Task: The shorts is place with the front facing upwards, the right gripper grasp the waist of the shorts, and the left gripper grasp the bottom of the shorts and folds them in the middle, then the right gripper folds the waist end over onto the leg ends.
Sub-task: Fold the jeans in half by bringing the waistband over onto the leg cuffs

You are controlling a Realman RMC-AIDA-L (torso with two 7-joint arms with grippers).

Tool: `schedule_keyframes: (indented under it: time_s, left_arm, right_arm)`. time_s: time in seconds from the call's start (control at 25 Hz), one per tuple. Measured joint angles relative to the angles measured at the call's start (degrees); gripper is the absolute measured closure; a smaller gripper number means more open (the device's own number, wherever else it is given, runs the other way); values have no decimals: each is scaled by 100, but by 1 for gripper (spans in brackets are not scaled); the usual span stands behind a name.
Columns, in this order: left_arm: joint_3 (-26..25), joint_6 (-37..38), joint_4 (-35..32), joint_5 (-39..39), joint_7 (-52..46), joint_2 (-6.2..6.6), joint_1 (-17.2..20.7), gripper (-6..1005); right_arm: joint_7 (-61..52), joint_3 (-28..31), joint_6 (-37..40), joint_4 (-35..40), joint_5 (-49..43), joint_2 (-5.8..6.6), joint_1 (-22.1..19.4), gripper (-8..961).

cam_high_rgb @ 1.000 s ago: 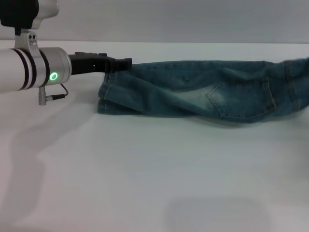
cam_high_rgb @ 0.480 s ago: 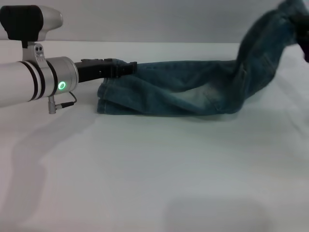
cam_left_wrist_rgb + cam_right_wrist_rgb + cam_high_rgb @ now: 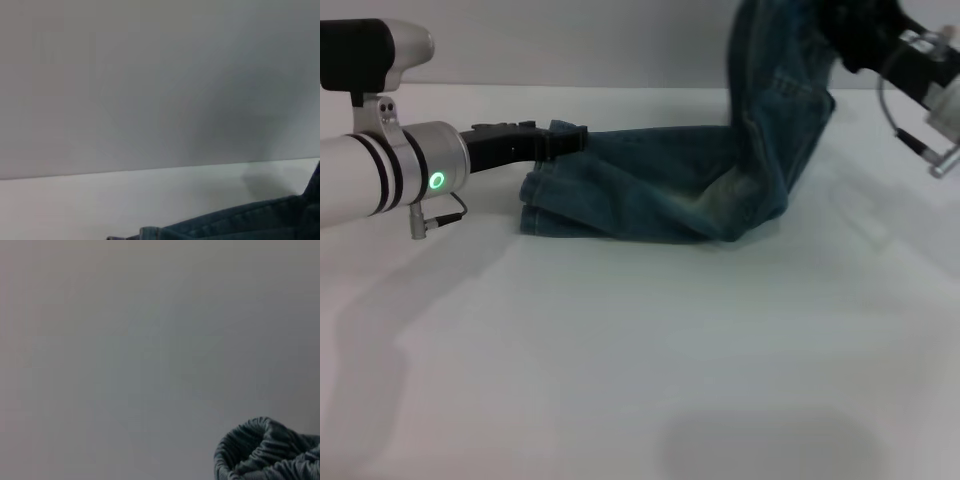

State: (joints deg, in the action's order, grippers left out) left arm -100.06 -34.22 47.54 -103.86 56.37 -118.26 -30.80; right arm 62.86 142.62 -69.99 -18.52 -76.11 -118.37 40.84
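The shorts (image 3: 650,190), blue denim and folded lengthwise, lie along the far side of the white table. Their leg ends (image 3: 532,205) rest flat at the left. My left gripper (image 3: 578,140) reaches in from the left and is shut on the far corner of those hems. The waist half rises steeply off the table toward the upper right, where my right gripper (image 3: 835,25) is shut on it. In the right wrist view the puckered elastic waistband (image 3: 265,450) shows bunched. A strip of denim (image 3: 240,222) edges the left wrist view.
The white table (image 3: 640,350) stretches bare in front of the shorts. A grey wall stands behind the table's far edge. The right wrist's grey cable (image 3: 895,105) loops at the upper right.
My right gripper has lifted the waist end off the table and carried it up and leftward, so the shorts now stand in a tall bend. The left gripper shifted only slightly.
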Motion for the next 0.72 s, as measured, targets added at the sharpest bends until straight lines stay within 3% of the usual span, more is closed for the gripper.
schedule_keyframes:
  time_s: [0.72]
  left_arm:
    - [-7,278,114,18,-31,10,256,184]
  right_arm:
    - [-664,-1625,959,-251,89,-25,683,877]
